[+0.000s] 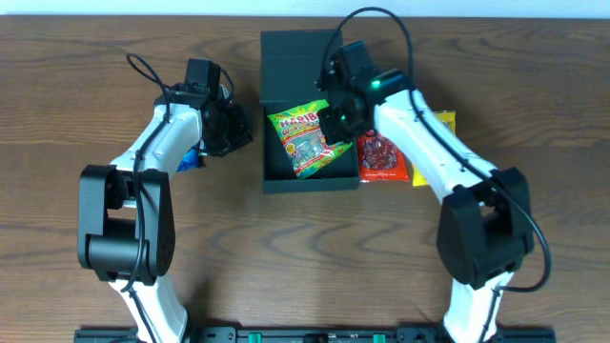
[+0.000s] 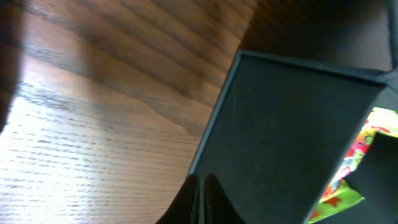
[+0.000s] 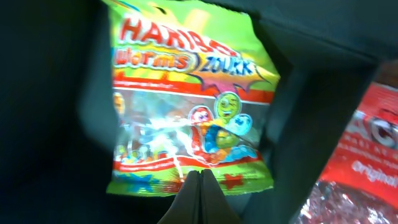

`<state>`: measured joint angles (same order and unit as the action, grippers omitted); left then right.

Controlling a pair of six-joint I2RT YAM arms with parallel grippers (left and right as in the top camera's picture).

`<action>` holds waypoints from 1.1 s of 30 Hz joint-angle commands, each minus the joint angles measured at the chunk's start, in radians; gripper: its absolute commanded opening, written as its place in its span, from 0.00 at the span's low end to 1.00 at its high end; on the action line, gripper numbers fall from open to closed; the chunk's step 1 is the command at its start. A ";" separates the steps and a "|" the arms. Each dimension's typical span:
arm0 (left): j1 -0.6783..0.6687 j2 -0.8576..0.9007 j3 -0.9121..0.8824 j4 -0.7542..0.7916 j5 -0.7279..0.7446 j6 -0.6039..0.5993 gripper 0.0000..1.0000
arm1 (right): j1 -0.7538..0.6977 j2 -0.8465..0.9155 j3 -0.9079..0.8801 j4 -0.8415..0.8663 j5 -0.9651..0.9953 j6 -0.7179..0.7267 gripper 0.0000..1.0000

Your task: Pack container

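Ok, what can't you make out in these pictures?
Blue item: overhead, mostly under the left arm.
Yellow packet: overhead, right arm covers it, print too small.
Red packet label: right wrist, cut by the edge, blurred.
Container contents under the Haribo packet: hidden.

- Brown wooden table [image 1: 76,86], grain running side to side, fills nearly the whole overhead view.
- Pale strip [image 1: 496,8] past the far edge, maybe wall or floor, too thin to tell.
- Dark rail [image 1: 315,335] along the near edge.
- Soft light, pale sheen on the wood in the left wrist view.
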<state>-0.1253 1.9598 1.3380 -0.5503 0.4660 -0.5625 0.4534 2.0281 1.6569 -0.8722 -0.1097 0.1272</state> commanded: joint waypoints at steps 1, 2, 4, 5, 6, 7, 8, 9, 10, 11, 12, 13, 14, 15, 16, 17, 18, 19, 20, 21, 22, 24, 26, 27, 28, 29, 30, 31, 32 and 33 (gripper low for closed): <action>-0.003 -0.004 -0.008 0.006 0.026 -0.021 0.06 | 0.025 0.020 -0.002 -0.007 0.168 0.079 0.01; -0.005 -0.004 -0.008 0.007 0.026 -0.022 0.06 | 0.030 0.028 -0.002 -0.008 0.193 0.082 0.01; -0.010 -0.004 -0.008 0.011 0.026 -0.022 0.06 | 0.040 0.045 -0.002 -0.008 0.234 0.091 0.01; -0.013 -0.004 -0.008 0.013 0.026 -0.022 0.06 | 0.044 0.053 -0.002 -0.007 0.247 0.098 0.01; -0.016 -0.004 -0.008 0.013 0.025 -0.022 0.06 | 0.046 0.064 -0.002 -0.007 0.256 0.103 0.01; -0.020 -0.004 -0.008 0.013 0.026 -0.022 0.06 | 0.048 0.075 -0.002 -0.008 0.267 0.110 0.01; -0.024 -0.004 -0.008 0.014 0.026 -0.022 0.06 | 0.050 0.090 -0.002 -0.008 0.272 0.120 0.01; -0.027 -0.004 -0.008 0.014 0.025 -0.022 0.06 | 0.051 0.100 -0.002 -0.008 0.271 0.130 0.01; -0.032 -0.004 -0.008 0.014 0.025 -0.022 0.06 | 0.051 0.111 -0.002 -0.010 0.270 0.139 0.01; -0.035 -0.004 -0.008 0.016 0.025 -0.022 0.06 | 0.051 0.118 -0.002 -0.012 0.270 0.143 0.01; -0.039 -0.004 -0.008 0.017 0.025 -0.022 0.06 | 0.052 0.125 -0.002 -0.011 0.270 0.143 0.01; -0.041 -0.004 -0.008 0.021 0.025 -0.022 0.06 | 0.053 0.127 -0.002 -0.011 0.270 0.143 0.01; -0.044 -0.004 -0.008 0.024 0.025 -0.022 0.06 | 0.053 0.132 -0.002 -0.012 0.270 0.143 0.01; -0.046 -0.004 -0.008 0.029 0.025 -0.022 0.06 | 0.053 0.134 -0.002 -0.014 0.270 0.143 0.01; -0.048 -0.004 -0.008 0.032 0.025 -0.023 0.06 | 0.053 0.140 -0.002 -0.017 0.271 0.147 0.01; -0.051 -0.004 -0.008 0.032 0.024 -0.026 0.06 | 0.053 0.145 -0.002 -0.019 0.270 0.146 0.01; -0.052 -0.004 -0.008 0.032 0.023 -0.027 0.06 | 0.053 0.152 -0.002 -0.021 0.269 0.147 0.01; -0.054 -0.003 -0.008 0.032 0.022 -0.029 0.06 | 0.053 0.163 -0.002 -0.024 0.262 0.148 0.01; -0.055 -0.003 -0.008 0.032 0.022 -0.029 0.06 | 0.053 0.169 -0.002 -0.027 0.254 0.148 0.01; -0.056 -0.003 -0.008 0.033 0.021 -0.029 0.06 | 0.053 0.182 -0.002 -0.031 0.238 0.147 0.01; -0.057 -0.003 -0.008 0.033 0.021 -0.029 0.06 | 0.055 0.191 -0.002 -0.035 0.215 0.145 0.01; -0.059 -0.002 -0.008 0.034 0.021 -0.029 0.06 | 0.057 0.203 -0.002 -0.038 0.181 0.144 0.01; -0.061 -0.002 -0.008 0.036 0.021 -0.030 0.06 | 0.060 0.211 -0.002 -0.037 0.142 0.131 0.01; -0.063 -0.002 -0.008 0.037 0.019 -0.038 0.06 | 0.061 0.216 -0.002 -0.034 0.113 0.113 0.01; -0.065 -0.002 -0.008 0.038 0.016 -0.045 0.06 | 0.063 0.216 -0.002 -0.032 0.089 0.098 0.01; -0.066 -0.002 -0.008 0.039 0.014 -0.048 0.06 | 0.065 0.216 -0.002 -0.029 0.070 0.092 0.01; -0.068 -0.002 -0.008 0.039 0.013 -0.051 0.06 | 0.066 0.216 -0.002 -0.026 0.057 0.091 0.01; -0.070 -0.002 -0.008 0.039 0.009 -0.052 0.06 | 0.066 0.216 -0.002 -0.023 0.040 0.089 0.01; -0.072 -0.002 -0.008 0.039 0.006 -0.052 0.06 | 0.066 0.216 -0.002 -0.019 0.013 0.080 0.01; -0.074 -0.002 -0.008 0.039 0.004 -0.052 0.06 | 0.066 0.216 -0.002 -0.015 -0.021 0.072 0.01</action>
<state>-0.1818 1.9598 1.3354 -0.5156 0.4667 -0.6006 0.4999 2.2135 1.6539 -0.8940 0.0097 0.2306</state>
